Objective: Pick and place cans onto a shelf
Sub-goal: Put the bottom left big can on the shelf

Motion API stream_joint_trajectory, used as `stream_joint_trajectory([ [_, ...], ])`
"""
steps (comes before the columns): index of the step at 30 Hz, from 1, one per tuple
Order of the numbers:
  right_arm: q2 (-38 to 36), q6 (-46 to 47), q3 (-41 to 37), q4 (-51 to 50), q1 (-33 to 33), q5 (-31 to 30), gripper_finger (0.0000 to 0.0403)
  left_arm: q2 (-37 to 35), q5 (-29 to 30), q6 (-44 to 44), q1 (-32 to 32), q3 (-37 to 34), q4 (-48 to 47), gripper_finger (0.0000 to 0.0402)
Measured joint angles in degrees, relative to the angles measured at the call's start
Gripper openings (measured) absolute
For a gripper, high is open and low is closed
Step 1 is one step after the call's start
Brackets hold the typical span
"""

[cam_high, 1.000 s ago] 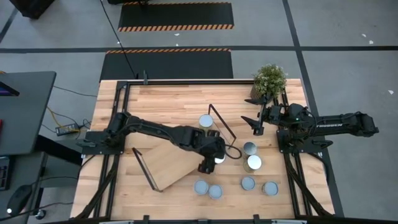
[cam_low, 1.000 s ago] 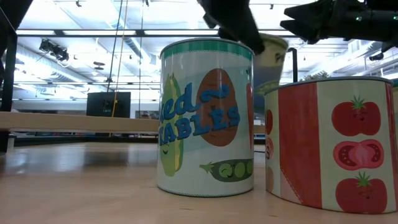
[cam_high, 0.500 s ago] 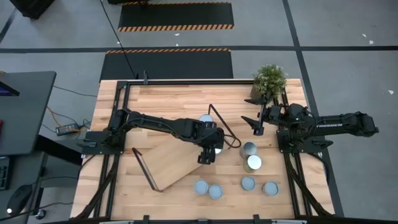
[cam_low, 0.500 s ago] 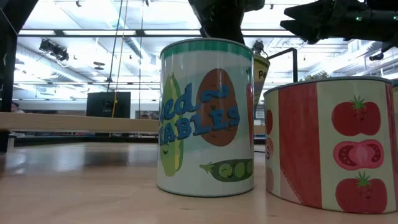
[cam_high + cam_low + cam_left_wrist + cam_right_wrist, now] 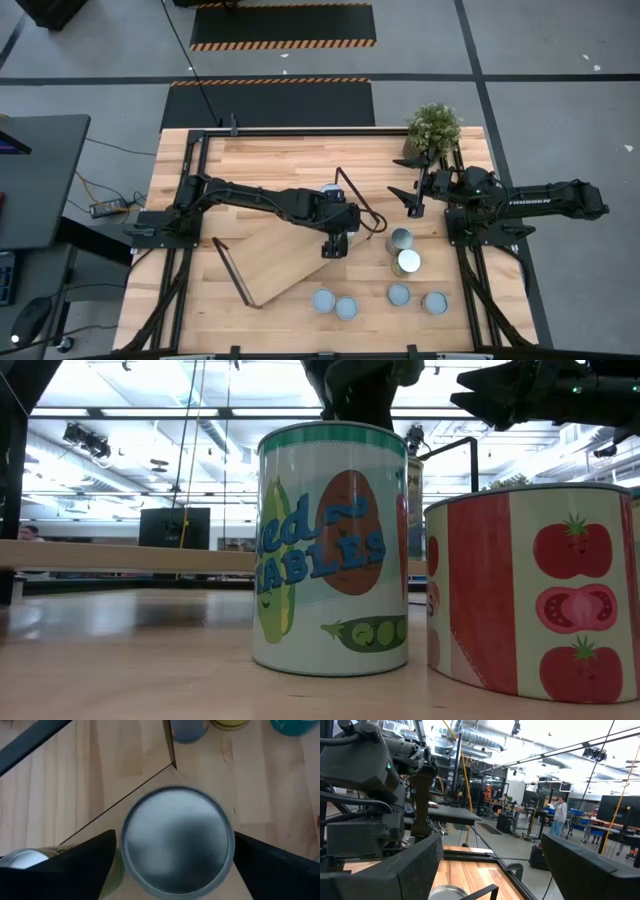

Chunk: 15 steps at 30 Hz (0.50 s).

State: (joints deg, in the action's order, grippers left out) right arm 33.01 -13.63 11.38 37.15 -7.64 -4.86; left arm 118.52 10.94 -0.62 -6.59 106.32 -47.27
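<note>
The shelf [image 5: 285,255] is a light-wood board lying slantwise on the table, with a black wire loop [image 5: 232,272] at each short end. My left gripper [image 5: 338,235] is over its right end, open around a silver-topped can [image 5: 177,847]. Another can [image 5: 330,192] stands by the shelf's far right corner. Several more cans stand on the table, near right [image 5: 400,240] and near centre [image 5: 323,300]. My right gripper [image 5: 412,200] is open and empty, in the air beside the potted plant [image 5: 434,125]. My left gripper has the can's round side wall [image 5: 125,855] between its two open fingers [image 5: 85,865], one on each side. The fingers come from above, pointing down. The can stands upright over the shelf's right corner [image 5: 172,767]; I cannot tell whether its bottom rests on the board.
In the low view a vegetables can [image 5: 330,550] and a tomato can [image 5: 535,590] stand close to the camera. The wire loop [image 5: 360,205] at the shelf's right end rises beside my left gripper. Bare tabletop [image 5: 270,165] lies at the far left.
My left gripper has carried the can toward the table's far edge, from beside the cans on the table to over the shelf's right end. The can was tilted half a second ago and is upright now. My right arm has kept still.
</note>
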Motion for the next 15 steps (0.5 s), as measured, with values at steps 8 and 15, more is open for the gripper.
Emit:
stream_joint_trajectory([
  [8, 0.0, 0.0, 0.0, 0.0, 0.0, 0.0, 0.0348, -0.2, 4.1, -4.6, -1.1, 0.0, 0.0, 0.0394],
  [15, 0.0, 0.0, 0.0, 0.0, 0.0, 0.0, 0.0348, -0.2, 8.8, -7.4, -3.3, 0.0, 0.3, 0.0394],
])
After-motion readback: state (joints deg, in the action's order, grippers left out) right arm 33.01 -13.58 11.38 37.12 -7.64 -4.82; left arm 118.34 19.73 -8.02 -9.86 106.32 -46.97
